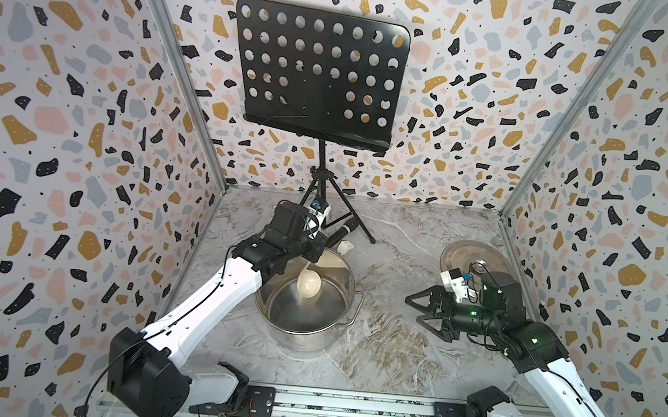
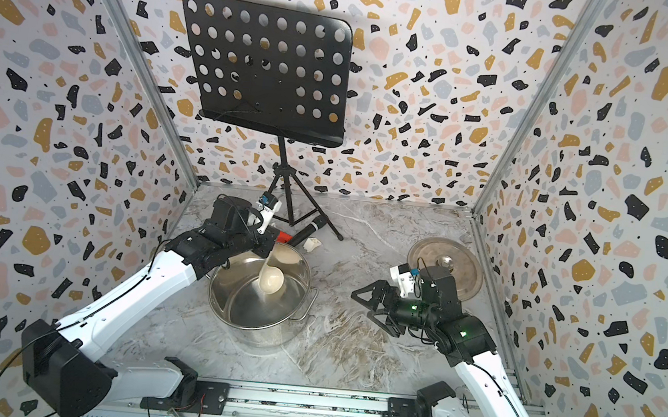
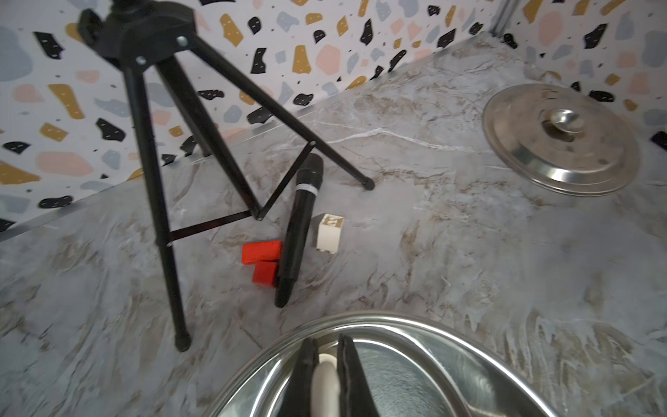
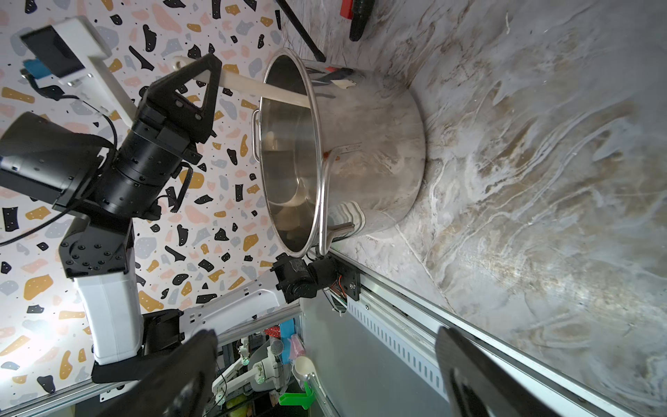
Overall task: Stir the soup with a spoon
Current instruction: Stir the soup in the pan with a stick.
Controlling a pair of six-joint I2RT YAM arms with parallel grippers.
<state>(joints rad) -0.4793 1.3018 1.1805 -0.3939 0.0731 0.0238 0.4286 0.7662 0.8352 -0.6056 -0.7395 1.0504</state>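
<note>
Left gripper (image 3: 326, 355) clamped on spoon (image 1: 309, 283) handle over pot (image 1: 302, 342); sweep bowl slowly, off the walls. Right gripper (image 1: 412, 307) wide, empty.

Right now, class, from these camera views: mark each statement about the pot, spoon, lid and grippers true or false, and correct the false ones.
1. The left gripper is shut on the spoon, holding its handle. True.
2. The spoon's bowl is inside the pot. True.
3. The lid covers the pot. False: it lies on the table, apart from the pot.
4. The right gripper grips a pot handle. False: it is open, empty and clear of the pot.
</note>
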